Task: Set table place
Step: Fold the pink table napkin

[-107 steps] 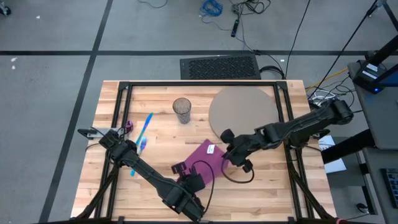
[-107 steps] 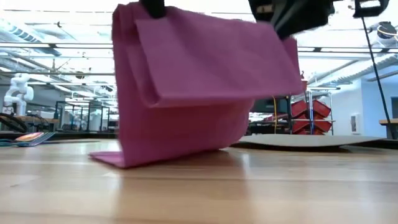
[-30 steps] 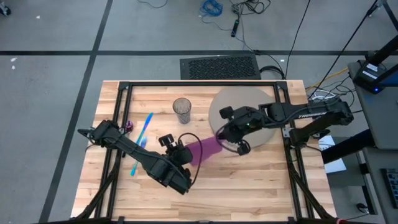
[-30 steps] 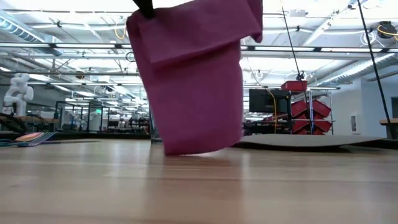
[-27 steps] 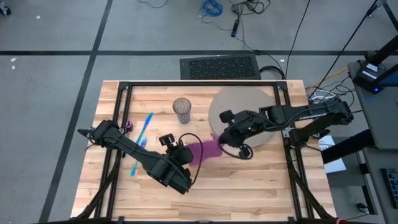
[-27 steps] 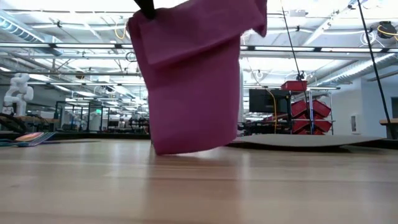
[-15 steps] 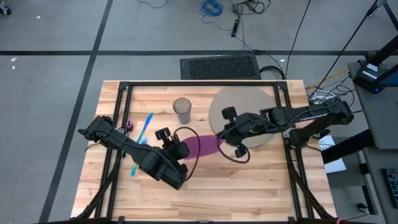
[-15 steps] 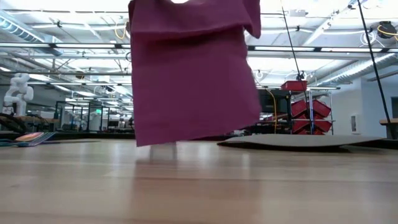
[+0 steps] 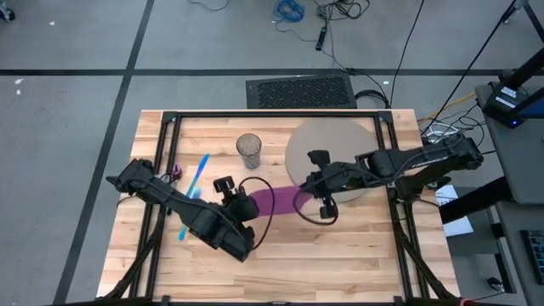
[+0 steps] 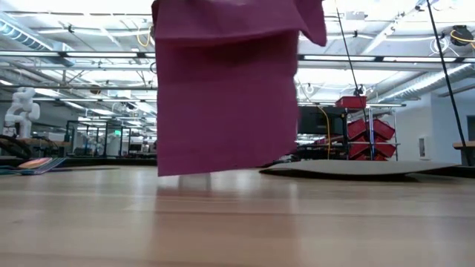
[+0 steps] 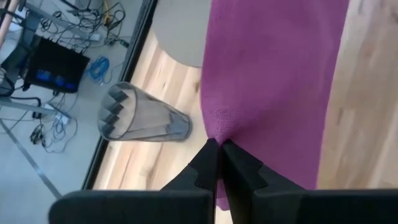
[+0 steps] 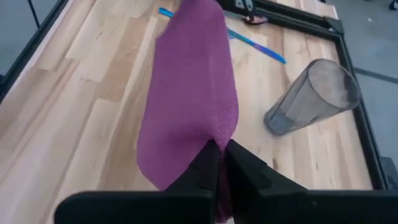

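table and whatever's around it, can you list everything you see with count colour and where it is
table: one, light wood with black frame, centre of the high view
napkin: one, purple, held above the table between the two grippers, hanging clear of the wood in the low view
mat: one, round, grey-tan, far right part of the table
glass: one, clear, upright, left of the mat
cutlery: blue, lying left of the glass, count unclear
small object: one, pink, by the frame at the table's left
floor grille: one, black, beyond the table
left gripper: shut on the napkin's left edge
right gripper: shut on the napkin's right edge
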